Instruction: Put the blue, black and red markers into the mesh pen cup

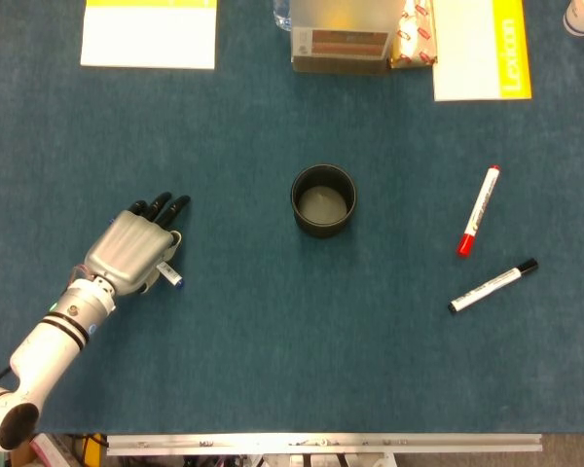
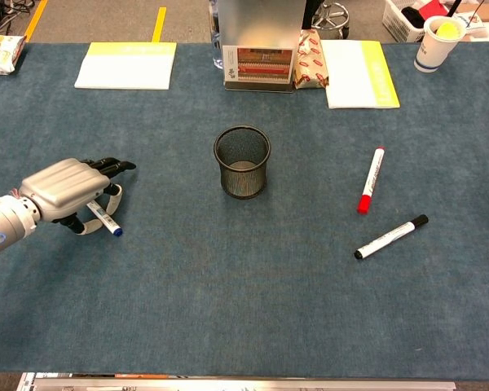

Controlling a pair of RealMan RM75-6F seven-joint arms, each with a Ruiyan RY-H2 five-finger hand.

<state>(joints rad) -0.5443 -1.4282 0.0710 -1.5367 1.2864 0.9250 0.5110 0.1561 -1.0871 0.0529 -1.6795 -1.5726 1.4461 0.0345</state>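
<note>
Head view shows your blue table (image 1: 234, 370) first, with a white-and-yellow booklet (image 1: 482, 47) at its far edge reading "Lexicon" on the yellow strip, though the print is small. Your left hand (image 1: 133, 251) lies palm down over the blue marker (image 1: 171, 273), fingers stretched forward and thumb curled beside the barrel; whether the marker is actually gripped, you cannot tell. Your right hand shows in neither view. At the table's middle stands the mesh pen cup (image 2: 242, 160), upright, well apart from the hand, with no marker in it. To its right lie the black marker (image 1: 492, 286) and, just beyond, the red marker (image 1: 478, 210), near each other but not touching.
</note>
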